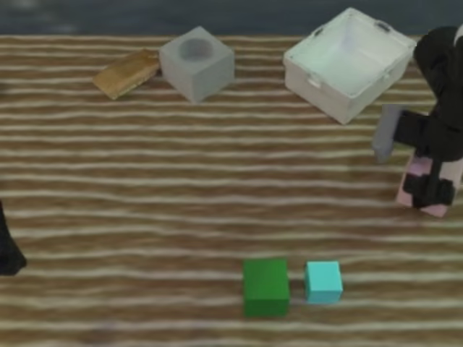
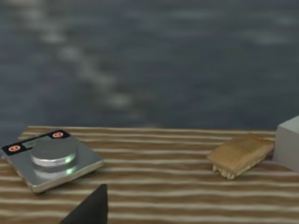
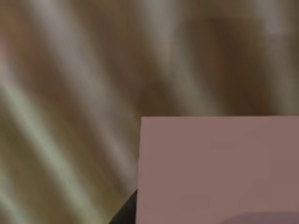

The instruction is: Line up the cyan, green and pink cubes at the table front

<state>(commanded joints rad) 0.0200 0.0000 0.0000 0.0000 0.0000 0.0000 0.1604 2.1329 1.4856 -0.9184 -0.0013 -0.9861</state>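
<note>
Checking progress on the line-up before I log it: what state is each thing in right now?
Dark green cube: resting at the table front.
Bright cyan cube: beside the green one, small gap.
Pale pink cube: at the right edge, under the right gripper.
White open-top bin: upright, empty.
Left gripper: parked at the left edge.

My right end effector [image 1: 428, 186] sits over the largest cube [image 1: 423, 189] at the worktop's [image 1: 145, 188] right edge. The open bin [image 1: 349, 63] lies behind it, slightly left. The mid-sized cube [image 1: 265, 286] and smallest cube [image 1: 323, 281] lie before it to the left, just beside each other, smallest nearer. The hollowed block [image 1: 197, 63] and flat brush [image 1: 128, 73] lie far left behind, touching. My left end effector [image 1: 9, 249] is at the far left edge.
</note>
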